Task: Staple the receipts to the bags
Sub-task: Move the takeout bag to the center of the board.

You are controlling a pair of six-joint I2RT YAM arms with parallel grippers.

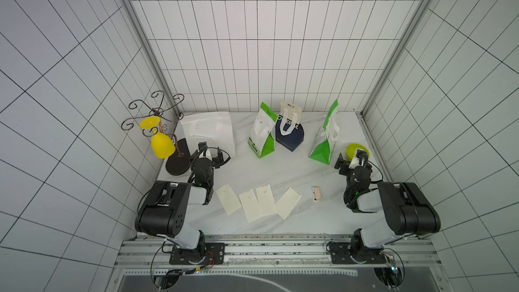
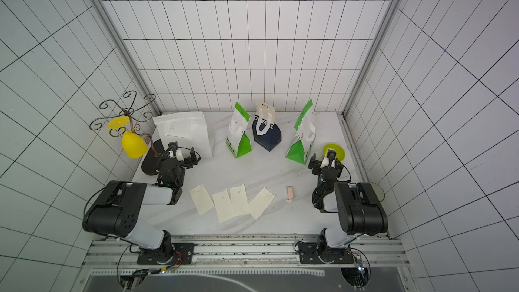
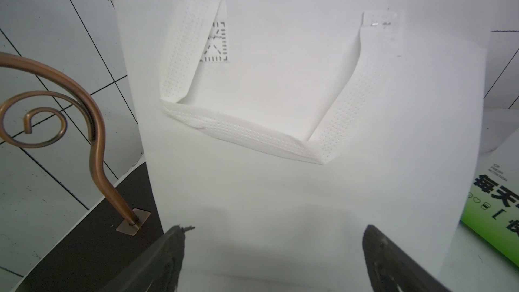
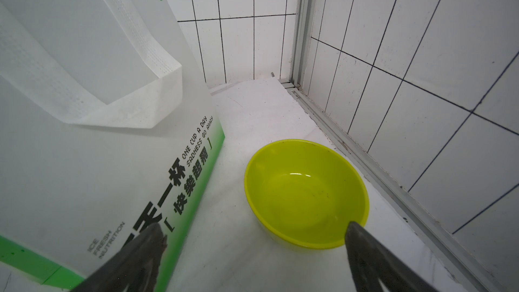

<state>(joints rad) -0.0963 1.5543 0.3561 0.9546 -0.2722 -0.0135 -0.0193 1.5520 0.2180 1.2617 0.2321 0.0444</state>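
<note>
Several cream receipts [image 1: 265,200] [image 2: 238,200] lie side by side near the table's front edge, between the two arms. Along the back stand the bags: a plain white bag [image 1: 209,133] [image 3: 280,181], a white-and-green bag [image 1: 262,136], a navy bag [image 1: 289,136] and another white-and-green bag [image 1: 324,141] [image 4: 84,164]. My left gripper [image 1: 211,151] [image 3: 275,228] is open, facing the plain white bag's front with nothing between its fingers. My right gripper [image 1: 351,158] [image 4: 254,226] is open and empty, beside the right-hand green bag.
A small pink stapler [image 1: 316,193] lies right of the receipts. A yellow-green bowl [image 4: 306,192] [image 1: 354,149] sits in the back right corner. At the left a scrolled metal stand [image 1: 154,108] on a dark oval base [image 1: 177,161] holds a yellow goblet [image 1: 161,144]. Tiled walls enclose three sides.
</note>
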